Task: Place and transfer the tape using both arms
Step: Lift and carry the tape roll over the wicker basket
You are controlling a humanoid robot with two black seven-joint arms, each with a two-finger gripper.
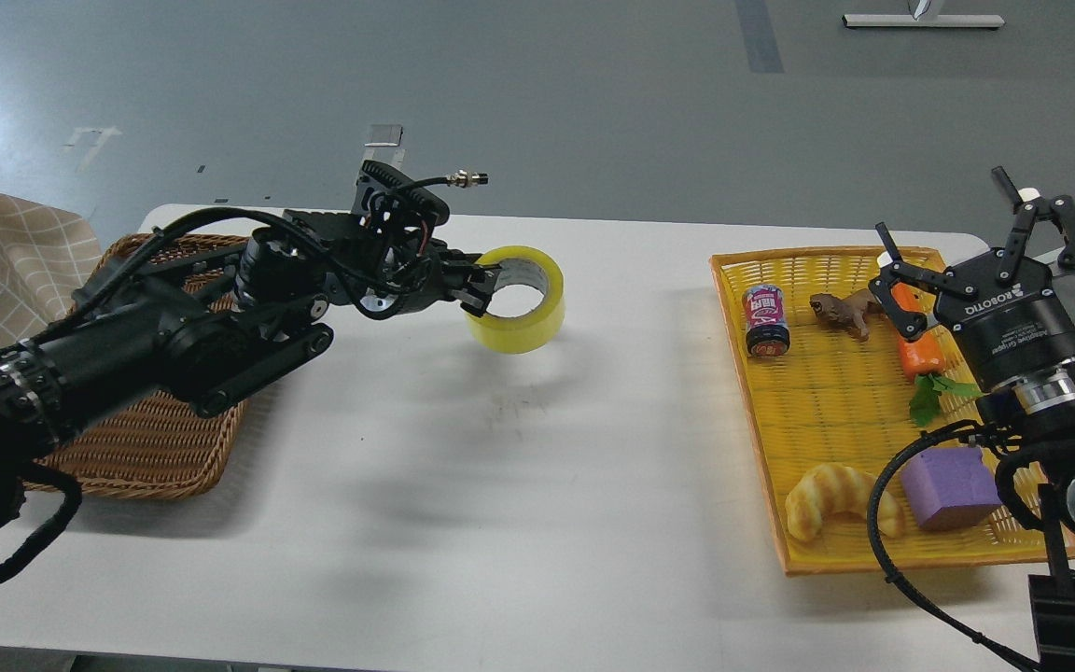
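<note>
You see the left gripper (474, 285) left of frame centre, its fingers clamped on the near-left wall of the tape (517, 301), which hangs tilted above the white table (500, 485) with a faint shadow beneath it. At the left of the frame the wicker basket (160, 448) lies partly under the left arm, while at the right edge the right gripper (981, 247) stands with its fingers spread over the upper right corner of the yellow tray (761, 420). In that tray you find a can (766, 320), a brown toy animal (844, 312), a carrot (920, 355), a croissant (836, 499) and a purple block (948, 485).
</note>
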